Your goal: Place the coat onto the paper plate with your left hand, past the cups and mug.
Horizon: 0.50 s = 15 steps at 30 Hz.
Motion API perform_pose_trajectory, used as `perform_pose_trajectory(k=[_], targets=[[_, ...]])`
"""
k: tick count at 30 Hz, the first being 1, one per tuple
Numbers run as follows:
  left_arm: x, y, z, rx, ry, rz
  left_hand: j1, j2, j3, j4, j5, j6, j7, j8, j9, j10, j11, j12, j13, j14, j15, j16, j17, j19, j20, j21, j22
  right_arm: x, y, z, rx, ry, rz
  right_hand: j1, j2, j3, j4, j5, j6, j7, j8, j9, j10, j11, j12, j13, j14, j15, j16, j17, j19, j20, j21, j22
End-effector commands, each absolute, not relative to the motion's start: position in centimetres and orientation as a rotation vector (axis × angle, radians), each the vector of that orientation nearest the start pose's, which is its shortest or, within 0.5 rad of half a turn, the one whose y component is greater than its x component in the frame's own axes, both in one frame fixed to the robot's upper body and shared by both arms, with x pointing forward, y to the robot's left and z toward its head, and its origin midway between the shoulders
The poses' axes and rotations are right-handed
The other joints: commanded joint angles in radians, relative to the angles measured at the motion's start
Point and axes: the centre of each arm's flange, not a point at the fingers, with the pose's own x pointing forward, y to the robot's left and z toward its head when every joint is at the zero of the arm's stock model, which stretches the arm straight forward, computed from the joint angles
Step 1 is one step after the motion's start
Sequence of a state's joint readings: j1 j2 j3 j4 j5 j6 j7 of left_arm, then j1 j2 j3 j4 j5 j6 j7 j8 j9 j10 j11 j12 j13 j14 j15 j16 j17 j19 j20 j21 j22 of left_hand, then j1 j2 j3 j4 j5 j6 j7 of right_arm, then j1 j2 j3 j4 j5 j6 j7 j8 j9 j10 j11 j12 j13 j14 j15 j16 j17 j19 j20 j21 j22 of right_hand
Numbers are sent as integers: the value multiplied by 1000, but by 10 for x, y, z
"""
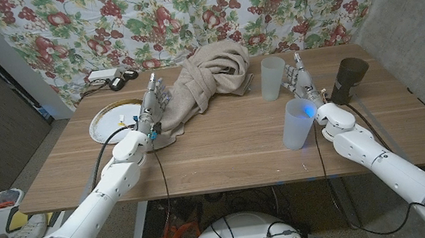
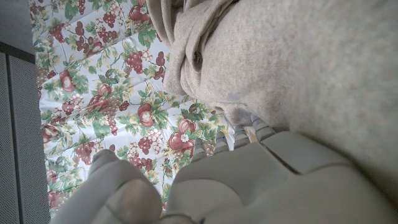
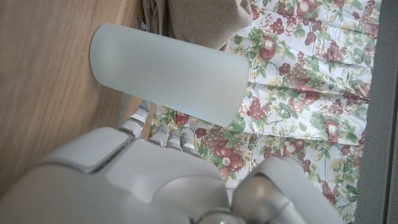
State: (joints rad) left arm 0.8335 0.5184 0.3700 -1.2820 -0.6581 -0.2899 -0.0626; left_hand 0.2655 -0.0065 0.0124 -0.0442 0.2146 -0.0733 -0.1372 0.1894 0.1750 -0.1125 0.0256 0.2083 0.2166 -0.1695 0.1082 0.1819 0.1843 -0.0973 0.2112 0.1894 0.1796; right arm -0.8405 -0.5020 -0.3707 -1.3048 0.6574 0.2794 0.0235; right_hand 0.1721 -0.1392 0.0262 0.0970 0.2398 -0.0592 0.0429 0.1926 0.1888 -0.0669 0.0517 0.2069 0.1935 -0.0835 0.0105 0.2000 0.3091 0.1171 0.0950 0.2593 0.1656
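The left hand (image 1: 153, 110) stands upright near the table's far-left part, fingers extended against the left side of the coat (image 1: 207, 77); whether it grasps the cloth cannot be told; in the left wrist view the coat (image 2: 298, 62) presses close to the palm of the hand (image 2: 249, 186). The coat, a beige heap, lies at the middle of the table's far edge, a low fold trailing toward the hand. The paper plate (image 1: 106, 121) lies just left of the hand, near the far-left corner. The right hand (image 1: 300, 81) stands upright, fingers apart and holding nothing, beside the frosted cup (image 1: 273, 76); the blue-tinted cup (image 1: 298, 122) stands nearer the front edge; the dark mug (image 1: 349, 78) stands toward the right edge. The table (image 1: 225, 154) shows bare wood across its front half. No legible writing can be made out.
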Motion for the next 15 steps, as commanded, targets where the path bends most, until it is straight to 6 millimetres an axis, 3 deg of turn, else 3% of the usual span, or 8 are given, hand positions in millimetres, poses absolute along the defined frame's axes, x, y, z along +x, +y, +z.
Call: perform_pose_trajectory(k=[1,15], targets=[[650,302,-38,-35,-571,-232,6,1,-2,-4,7,-7,-3,0,5,-12,-1,4,2,-25,7,3,5,-7,3,3,3,658,-279,-26,68,-566,215,5,5,-1,6,5,-10,-3,4,4,-8,-2,2,4,-4,-1,6,1,3,0,2,4],[633,300,-38,-77,-605,-271,10,9,-1,-4,9,-14,13,-2,5,-18,8,5,2,-41,18,1,5,-19,3,1,4,656,-275,-19,-9,-545,214,10,17,0,5,9,-13,1,4,4,-16,6,-3,3,-12,6,2,-9,-6,3,-12,4]])
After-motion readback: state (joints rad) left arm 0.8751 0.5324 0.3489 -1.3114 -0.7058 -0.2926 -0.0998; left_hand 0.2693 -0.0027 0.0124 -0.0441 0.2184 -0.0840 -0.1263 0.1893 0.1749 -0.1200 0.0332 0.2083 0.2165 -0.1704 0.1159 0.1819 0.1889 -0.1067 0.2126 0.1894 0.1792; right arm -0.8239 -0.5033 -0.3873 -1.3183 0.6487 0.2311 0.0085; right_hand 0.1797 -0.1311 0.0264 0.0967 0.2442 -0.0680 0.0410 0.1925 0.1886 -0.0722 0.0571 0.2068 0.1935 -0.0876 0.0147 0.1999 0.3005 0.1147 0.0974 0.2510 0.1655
